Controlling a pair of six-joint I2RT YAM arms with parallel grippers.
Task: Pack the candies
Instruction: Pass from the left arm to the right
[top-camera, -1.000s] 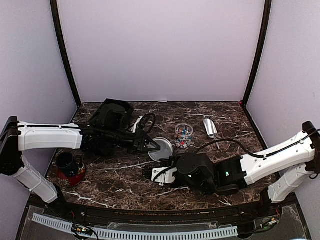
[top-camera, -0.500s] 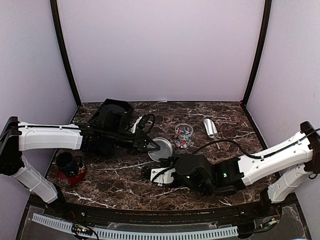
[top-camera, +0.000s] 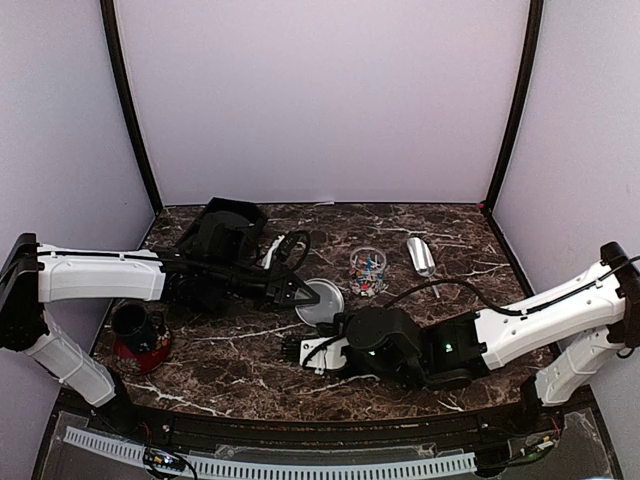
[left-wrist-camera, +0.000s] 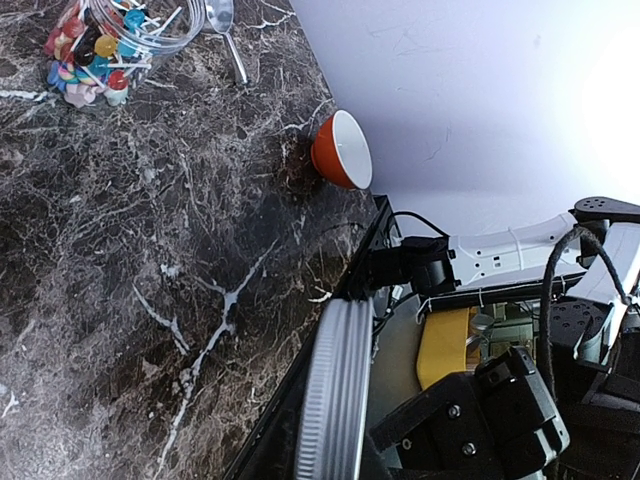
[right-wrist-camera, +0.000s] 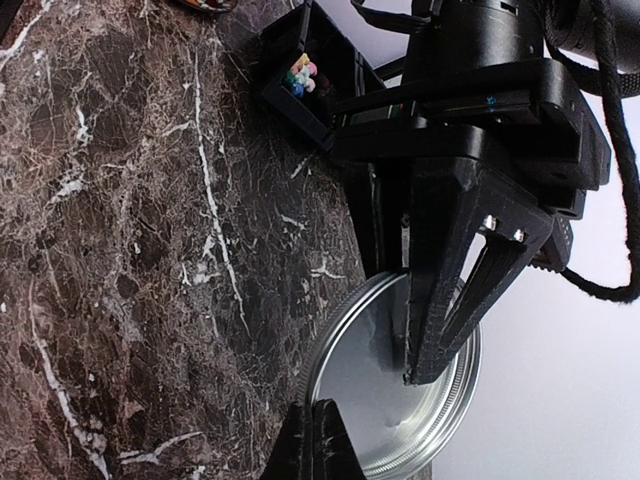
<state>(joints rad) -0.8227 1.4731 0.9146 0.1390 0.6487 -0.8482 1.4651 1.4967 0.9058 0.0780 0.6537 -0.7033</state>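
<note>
A glass jar (top-camera: 367, 270) stands mid-table with mixed-colour candies (left-wrist-camera: 92, 55) inside; more candies (right-wrist-camera: 303, 75) lie in a black tray (top-camera: 225, 228) at the back left. My left gripper (top-camera: 306, 293) is shut on a round silver lid (top-camera: 322, 300), holding it off the table just left of the jar. The left wrist view shows the lid (left-wrist-camera: 335, 400) edge-on. My right gripper (top-camera: 293, 350) is well above the table in front of the lid. Its fingers (right-wrist-camera: 315, 435) are pressed together with nothing between them, just below the lid's (right-wrist-camera: 375, 400) rim.
A metal scoop (top-camera: 421, 254) lies right of the jar. A dark mug (top-camera: 135, 328) on a red saucer stands at the near left. An orange bowl (left-wrist-camera: 342, 150) stands upright by the right wall.
My right gripper's fingers have come fully together and the arm has barely moved. The left gripper still holds the lid, almost unmoved.
</note>
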